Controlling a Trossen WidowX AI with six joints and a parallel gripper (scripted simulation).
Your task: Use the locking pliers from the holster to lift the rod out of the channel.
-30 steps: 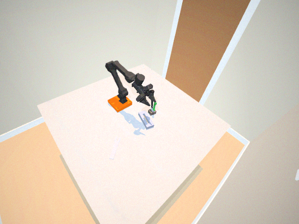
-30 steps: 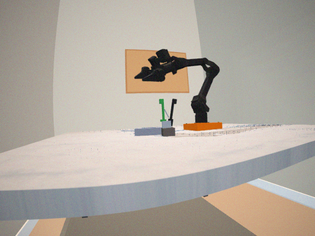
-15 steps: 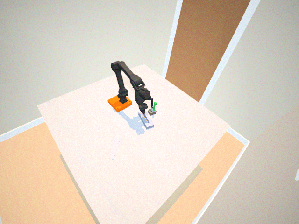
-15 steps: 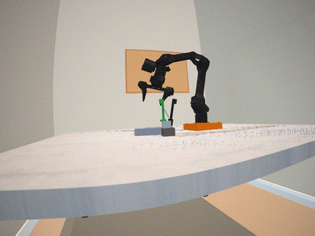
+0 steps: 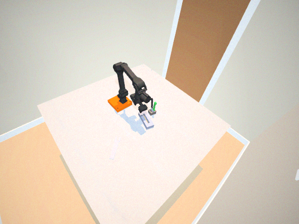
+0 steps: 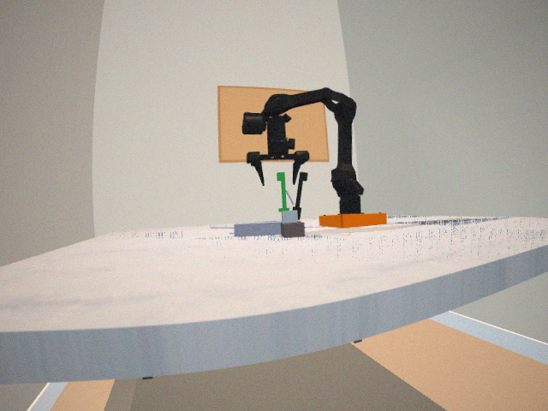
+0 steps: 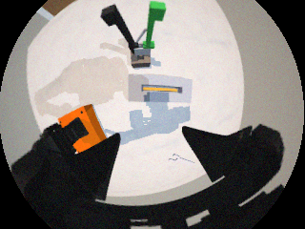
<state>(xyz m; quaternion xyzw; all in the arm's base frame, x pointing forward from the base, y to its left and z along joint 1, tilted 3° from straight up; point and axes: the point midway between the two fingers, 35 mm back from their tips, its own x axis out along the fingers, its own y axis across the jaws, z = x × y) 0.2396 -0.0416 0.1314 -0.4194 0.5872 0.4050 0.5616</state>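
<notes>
Claw (image 5: 147, 105) (image 6: 278, 183) (image 7: 152, 133): mine, released, pointing down.
Pliers (image 5: 154, 106) (image 6: 282, 192) (image 7: 151, 30): one green handle, one black, splayed upright.
Rod (image 5: 146, 118) (image 7: 161, 89): yellow-orange, thin.

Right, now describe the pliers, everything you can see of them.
The pliers stand handles up in the holster, beside the channel block. One handle is green, the other black, each with a blocky end; they spread upward, a thin grey link between them. The jaws are too small to make out. The gripper isn't holding them.

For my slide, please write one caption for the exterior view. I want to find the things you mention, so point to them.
Open gripper (image 6: 278, 184) above pliers (image 6: 283, 192) standing in their holster (image 6: 292, 229).
</notes>
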